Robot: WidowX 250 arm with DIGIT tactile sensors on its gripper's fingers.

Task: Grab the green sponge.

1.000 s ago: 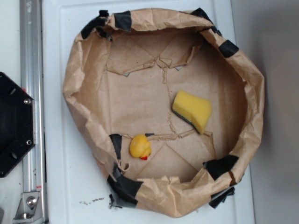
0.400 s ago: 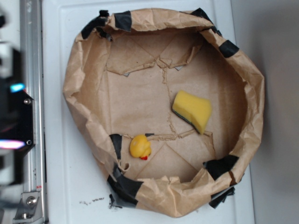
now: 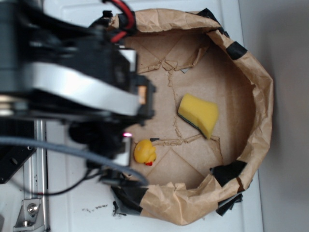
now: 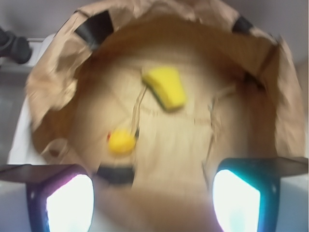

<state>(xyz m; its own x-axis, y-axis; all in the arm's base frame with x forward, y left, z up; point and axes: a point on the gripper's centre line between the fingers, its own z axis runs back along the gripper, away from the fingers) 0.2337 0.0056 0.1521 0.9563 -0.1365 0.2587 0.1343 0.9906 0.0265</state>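
my main worry is picking the wrong yellow thing. the small rubber duck [image 4: 121, 142] sits nearer to me than the green sponge [image 4: 165, 87], and from my wrist view both read as soft yellow blobs, because that picture is blurred. if i come down short, i land on the duck. a second risk is the crumpled wall of the brown paper basin [image 3: 263, 96]: it stands up all around, patched with black tape, and an arm swinging in low over the near edge could catch it and drag the whole basin, and the sponge with it. third, the sponge is a sloped wedge with its thin dark green layer along one long edge, so pads closing across the slanted faces could squeeze it out sideways.

my gripper [image 4: 153, 186] is spread wide; the two fingers [image 4: 67, 198] show at the bottom corners of the wrist view with nothing between them.

the basin holds just two things on its creased floor. the sponge lies toward the right of the middle in the overhead view, clear of the wall. the duck lies well apart from it, close to the lower left wall beside a strip of tape
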